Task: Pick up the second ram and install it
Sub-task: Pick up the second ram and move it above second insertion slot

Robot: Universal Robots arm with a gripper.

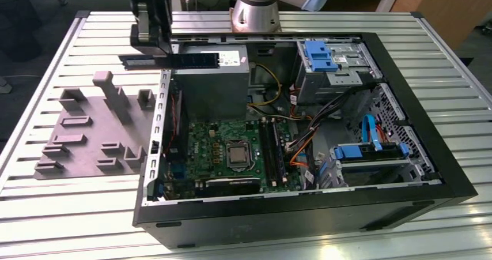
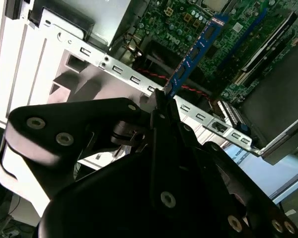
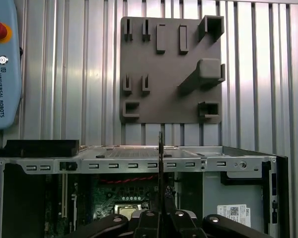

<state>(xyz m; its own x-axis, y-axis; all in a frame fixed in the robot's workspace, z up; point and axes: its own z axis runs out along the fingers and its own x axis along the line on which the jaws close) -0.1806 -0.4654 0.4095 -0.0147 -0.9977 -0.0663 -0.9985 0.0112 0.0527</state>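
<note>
The ribbed aluminium bench carries everything. A black desktop computer case lies open on it, taking up the middle and the side toward the exterior view's right. A grey plastic fixture tray with raised blocks lies flat near the bench edge at the exterior view's left, just beside the case wall. I see no board in its pockets. Inside the case is the green motherboard, with long black plastic slots running along one side of it.

My gripper hangs above the case's far wall, toward the bench's far edge. My jaws are narrow, pinched on the flat faces of the second ram, a long, thin blue-black circuit-board strip. In the exterior view the strip is held level in the air, clear of the case and well apart from the slots. In the first wrist view it appears edge-on, as a thin dark line.

I judge it light and stiff but brittle. It would crack before it bent, and its smooth faces could pivot in a small pinch. The hold belongs on the bare board between the chips, away from the contact edge.
</note>
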